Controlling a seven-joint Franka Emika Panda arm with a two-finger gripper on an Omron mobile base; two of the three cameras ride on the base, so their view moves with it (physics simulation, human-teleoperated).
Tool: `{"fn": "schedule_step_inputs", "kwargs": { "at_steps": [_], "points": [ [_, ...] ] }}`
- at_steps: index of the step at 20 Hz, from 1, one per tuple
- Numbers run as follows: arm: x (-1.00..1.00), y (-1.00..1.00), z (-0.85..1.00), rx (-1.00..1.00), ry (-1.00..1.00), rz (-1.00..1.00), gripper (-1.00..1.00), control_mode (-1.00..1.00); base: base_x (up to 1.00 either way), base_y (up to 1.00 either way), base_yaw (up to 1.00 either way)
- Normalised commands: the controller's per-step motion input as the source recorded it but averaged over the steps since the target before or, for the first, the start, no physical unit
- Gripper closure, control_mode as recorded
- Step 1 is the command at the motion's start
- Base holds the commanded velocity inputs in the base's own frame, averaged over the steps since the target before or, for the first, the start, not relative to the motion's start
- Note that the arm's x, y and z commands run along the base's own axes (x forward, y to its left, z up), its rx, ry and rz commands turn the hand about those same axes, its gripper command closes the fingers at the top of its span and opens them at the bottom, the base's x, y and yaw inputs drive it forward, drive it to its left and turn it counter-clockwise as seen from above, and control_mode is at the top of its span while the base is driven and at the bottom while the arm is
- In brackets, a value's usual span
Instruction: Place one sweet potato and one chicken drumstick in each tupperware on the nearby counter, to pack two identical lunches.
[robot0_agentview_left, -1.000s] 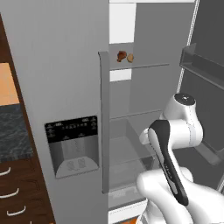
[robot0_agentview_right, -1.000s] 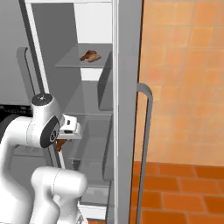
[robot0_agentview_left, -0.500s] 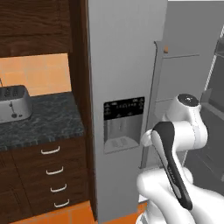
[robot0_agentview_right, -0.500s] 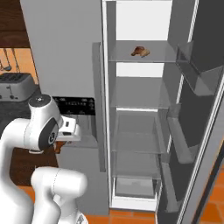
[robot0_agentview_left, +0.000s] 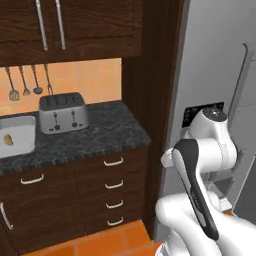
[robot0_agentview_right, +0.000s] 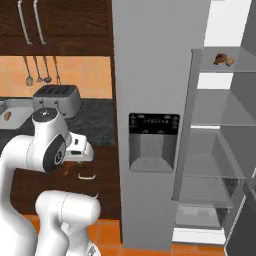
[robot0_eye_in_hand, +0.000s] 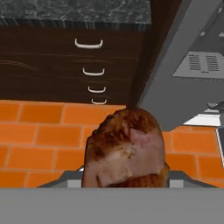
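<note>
one drumstick (robot0_eye_in_hand: 124, 151): clamped in the hand (robot0_eye_in_hand: 124, 177), above orange floor tiles
worktop (robot0_agentview_left: 107, 131): toaster (robot0_agentview_left: 63, 112), tray (robot0_agentview_left: 17, 135) with potato (robot0_agentview_left: 8, 140)

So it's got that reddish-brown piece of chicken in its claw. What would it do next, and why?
Probably carry the reddish-brown chicken drumstick left toward the pale grey-white tupperware tray on the dark marbled counter: the tray holds a tan sweet potato but no visible drumstick.
</note>
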Motion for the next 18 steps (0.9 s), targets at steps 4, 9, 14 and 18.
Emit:
{"fn": "schedule_step_inputs", "kwargs": {
  "at_steps": [4, 9, 14, 18],
  "points": [
    [0.0, 0.0, 0.0, 0.0, 0.0, 0.0, 1.0, 1.0, 0.41, 1.0, 0.0],
    [0.0, 0.0, 0.0, 0.0, 0.0, 0.0, 1.0, 1.0, 0.49, 1.0, 0.0],
    [0.0, 0.0, 0.0, 0.0, 0.0, 0.0, 1.0, 1.0, 0.42, 1.0, 0.0],
    [0.0, 0.0, 0.0, 0.0, 0.0, 0.0, 1.0, 1.0, 0.51, 1.0, 0.0]
  ]
}}
